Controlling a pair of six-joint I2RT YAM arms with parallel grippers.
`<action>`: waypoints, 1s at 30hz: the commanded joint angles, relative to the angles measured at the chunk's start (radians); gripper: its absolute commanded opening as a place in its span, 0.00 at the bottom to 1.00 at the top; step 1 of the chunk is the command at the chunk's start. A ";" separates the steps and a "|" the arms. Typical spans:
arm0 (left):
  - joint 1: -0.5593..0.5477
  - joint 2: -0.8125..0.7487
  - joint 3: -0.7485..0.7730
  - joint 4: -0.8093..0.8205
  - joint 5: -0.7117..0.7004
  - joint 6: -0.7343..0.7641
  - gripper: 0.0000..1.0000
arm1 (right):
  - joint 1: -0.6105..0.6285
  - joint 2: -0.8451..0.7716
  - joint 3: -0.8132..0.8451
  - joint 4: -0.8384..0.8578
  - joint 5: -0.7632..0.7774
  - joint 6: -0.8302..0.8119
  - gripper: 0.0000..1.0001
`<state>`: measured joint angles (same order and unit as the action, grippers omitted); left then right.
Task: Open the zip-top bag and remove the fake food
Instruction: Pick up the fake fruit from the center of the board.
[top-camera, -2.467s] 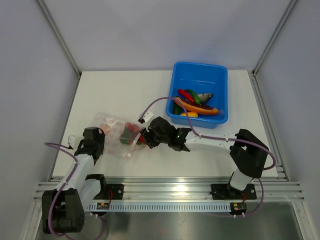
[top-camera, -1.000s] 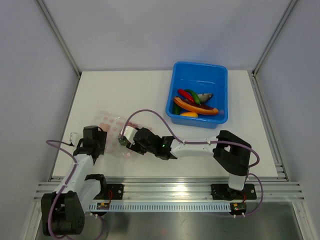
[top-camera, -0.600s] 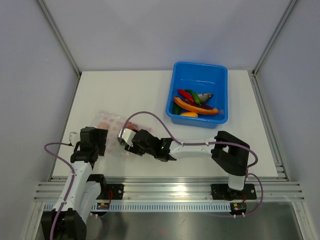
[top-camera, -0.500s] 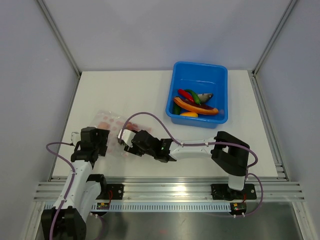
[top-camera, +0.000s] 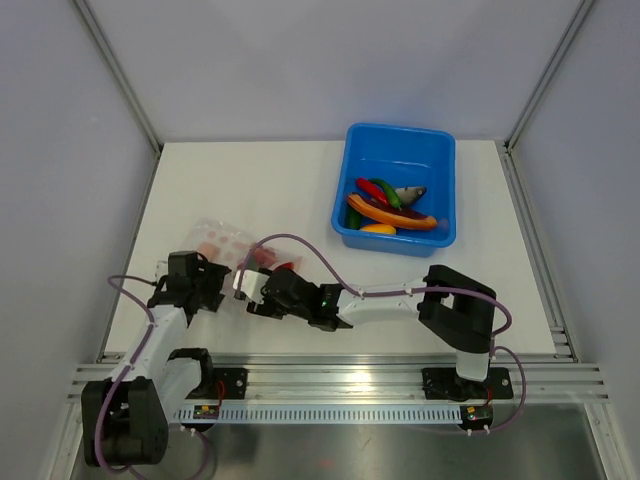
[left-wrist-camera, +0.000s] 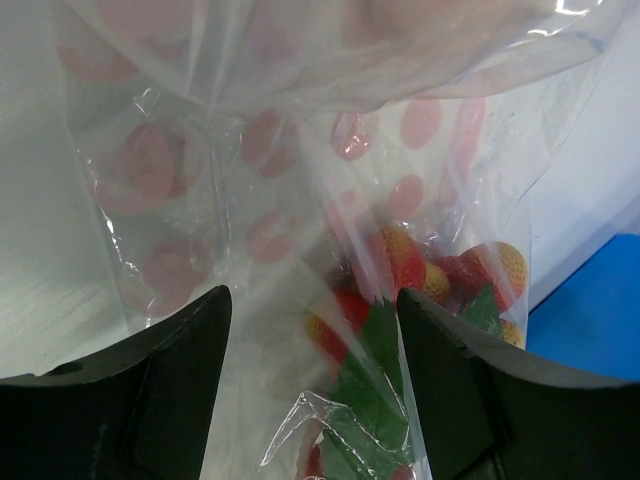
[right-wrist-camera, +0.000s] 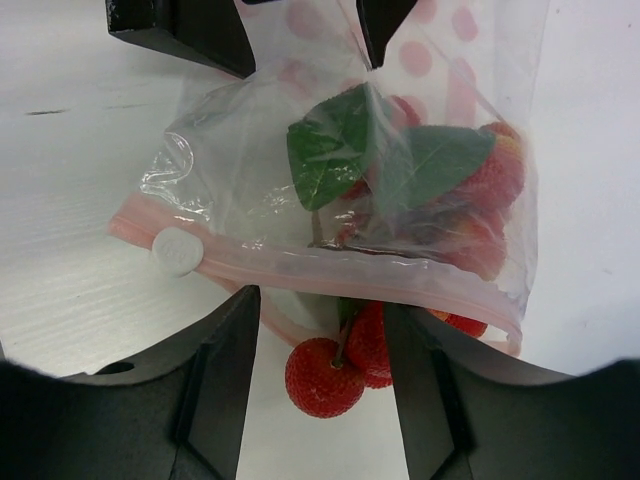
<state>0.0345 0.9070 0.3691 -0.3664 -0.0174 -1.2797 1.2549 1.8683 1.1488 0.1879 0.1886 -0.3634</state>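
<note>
**Left gripper** (top-camera: 212, 290): sits at the near left of the table (top-camera: 250, 180). Its fingers (left-wrist-camera: 130, 400) are spread, with clear bag film lying between them; no pinch is visible.

**Bag** (top-camera: 222, 243): lies on the table between the two grippers, crinkled and printed with pink dots. In the right wrist view its pink zipper strip (right-wrist-camera: 330, 268) runs crosswise just ahead of that gripper, with a white slider (right-wrist-camera: 178, 250) at its left end.

**Berries** (right-wrist-camera: 330, 372): a red bunch. Part of it is inside the bag under green leaves (right-wrist-camera: 325, 150), and part pokes out past the strip onto the table.

**Right gripper** (top-camera: 247, 292): its fingers (right-wrist-camera: 215, 390) are spread on either side of the protruding berries. Whether they touch cannot be told.

**Tub** (top-camera: 400, 155): blue, at the far right, well apart from the bag. It holds toy food (top-camera: 392, 212): a grey fish and green, red and orange pieces.
</note>
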 joint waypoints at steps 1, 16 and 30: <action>-0.004 0.024 0.043 0.038 0.045 0.062 0.70 | 0.012 0.015 -0.011 0.088 -0.012 -0.064 0.60; -0.004 0.194 0.116 0.015 0.120 0.166 0.69 | 0.011 0.051 -0.035 0.177 -0.009 -0.155 0.35; -0.001 0.141 0.007 0.121 0.105 -0.001 0.69 | 0.012 -0.041 -0.118 0.226 -0.008 -0.135 0.00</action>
<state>0.0349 1.0676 0.4068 -0.3126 0.0628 -1.2106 1.2568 1.8942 1.0527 0.3752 0.1680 -0.5102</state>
